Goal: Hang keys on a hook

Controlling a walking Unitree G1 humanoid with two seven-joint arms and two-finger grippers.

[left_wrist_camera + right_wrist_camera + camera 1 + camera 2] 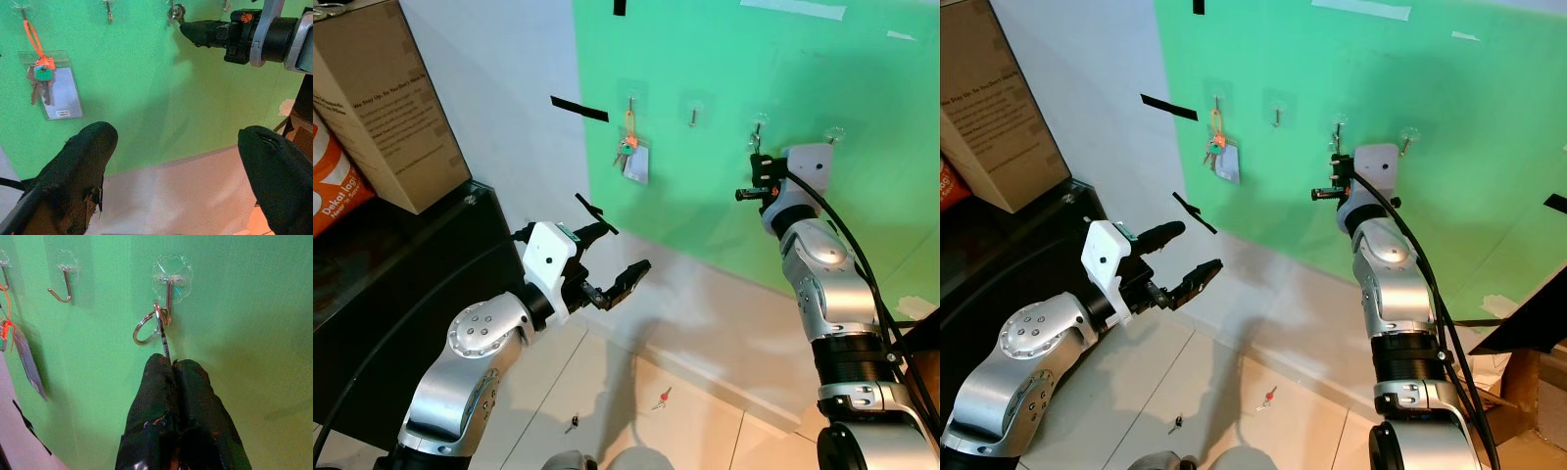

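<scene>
Nearest, two small things lie on the floor tiles (705, 431) below the robot: a dark one (573, 424) and one with a red end (662, 397). I cannot tell what they are, though they may be dropped keys, a hint of how this step can fail.

Higher up, the left gripper (607, 262) hovers in mid air with its jaws spread wide and nothing between them, well short of the green wall (862, 78).

At the wall, the right gripper (172, 366) has its jaws clenched on a thin key (163, 335), whose ring (145, 328) is at the third hook (168, 298) in the row and seems to be just on its tip. To the left, another bunch with an orange loop and a clear tag (630, 152) already hangs from the first hook (630, 101).

The risk is release too soon: if the ring only rests on the tip, letting go would drop the key to the floor. Pushing hard could also pull the stuck-on hook off the wall.
</scene>
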